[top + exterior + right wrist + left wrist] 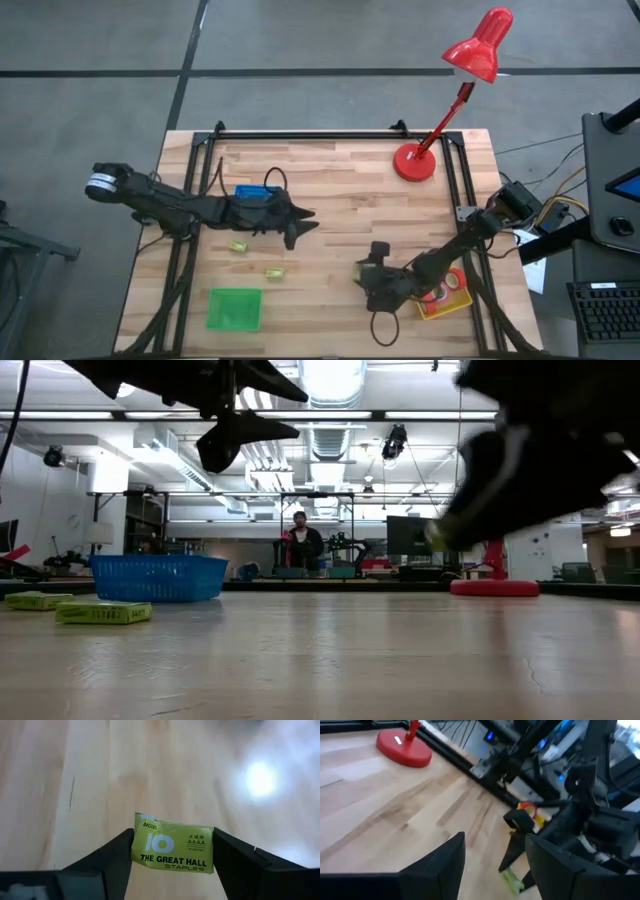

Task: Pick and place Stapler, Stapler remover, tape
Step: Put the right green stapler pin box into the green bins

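My right gripper point(172, 845) is shut on a small green staples box point(172, 847) printed "THE GREAT HALL STAPLES", over the near middle of the table point(368, 272). My left gripper point(305, 222) hangs open above the table's middle, holding nothing, its fingers point(445, 860) apart. Two more green staples boxes point(238, 245) point(273, 271) lie flat on the wood between the arms. A blue basket point(258, 193) stands under the left arm. No stapler or stapler remover can be made out. My right gripper pinches the staples box between its two fingers point(112, 855), one on each short side point(137, 845), with the printed face toward the wrist camera. The fingers slant down from the table's right. In the low view the box point(435, 536) is lifted clear of the table.
A green tray point(235, 308) sits near the left front corner. A yellow tray of red tape rolls lies under the right arm. The red lamp base point(415, 162) stands at the far right. A black frame point(300, 133) runs along the far edge. A person stands far behind the table point(300, 545).
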`<state>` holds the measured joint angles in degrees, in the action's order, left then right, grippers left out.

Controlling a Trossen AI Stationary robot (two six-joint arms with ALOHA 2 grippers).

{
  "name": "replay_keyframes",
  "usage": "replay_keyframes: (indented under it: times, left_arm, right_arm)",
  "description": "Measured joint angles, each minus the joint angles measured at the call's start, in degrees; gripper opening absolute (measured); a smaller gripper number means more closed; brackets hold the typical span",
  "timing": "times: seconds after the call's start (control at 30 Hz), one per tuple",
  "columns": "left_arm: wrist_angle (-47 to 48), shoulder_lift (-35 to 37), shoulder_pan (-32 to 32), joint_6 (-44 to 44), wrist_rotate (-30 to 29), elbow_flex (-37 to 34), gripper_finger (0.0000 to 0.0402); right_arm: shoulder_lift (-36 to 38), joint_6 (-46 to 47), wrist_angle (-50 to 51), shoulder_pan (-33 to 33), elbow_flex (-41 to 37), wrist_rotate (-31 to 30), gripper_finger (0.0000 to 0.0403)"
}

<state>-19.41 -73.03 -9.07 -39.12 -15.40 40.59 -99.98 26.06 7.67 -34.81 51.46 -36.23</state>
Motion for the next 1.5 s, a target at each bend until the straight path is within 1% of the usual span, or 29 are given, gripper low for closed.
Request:
replay_keyframes:
  times: [0.13,0.23,0.33,0.43,0.63,0.83,1.03,1.3,1.5]
  left_arm:
    - [-3.1,-0.8,-0.1,-1.6,0.1,-1.3,0.0209]
    - [-5.6,-3.2,-0.2,-3.9,0.6,-1.4,0.0209]
    - [-8.0,-6.8,-0.3,-5.9,3.4,-0.7,0.0209]
    - [-11.0,-9.7,-0.4,-7.0,5.4,0.3,0.0209]
    - [-11.9,-13.8,-1.3,-7.6,9.3,2.8,0.0209]
    - [-11.8,-16.2,-1.6,-8.7,9.4,3.7,0.0209]
    - [-13.0,-17.2,-1.6,-9.2,9.3,3.8,0.0209]
    - [-15.3,-17.3,-1.5,-7.7,8.3,3.8,0.0209]
    - [-16.0,-18.3,-1.4,-5.7,8.3,3.8,0.0209]
  right_arm:
    - [0.1,-9.8,0.5,0.0,4.4,-6.5,0.0238]
    - [0.1,-17.1,0.6,0.2,7.4,-10.5,0.0238]
    - [0.1,-22.6,0.9,1.2,10.0,-11.8,0.0238]
    - [0.2,-25.5,1.1,2.5,11.3,-12.0,0.0241]
    - [0.2,-26.5,4.1,4.8,12.8,-12.5,0.0240]
    - [0.2,-27.8,3.8,5.7,12.7,-14.0,0.0237]
    - [0.2,-27.8,4.0,6.0,12.7,-14.5,0.0245]
    - [0.2,-28.5,3.7,6.7,13.3,-14.3,0.0237]
    - [0.1,-28.9,2.3,7.3,13.3,-13.8,0.0244]
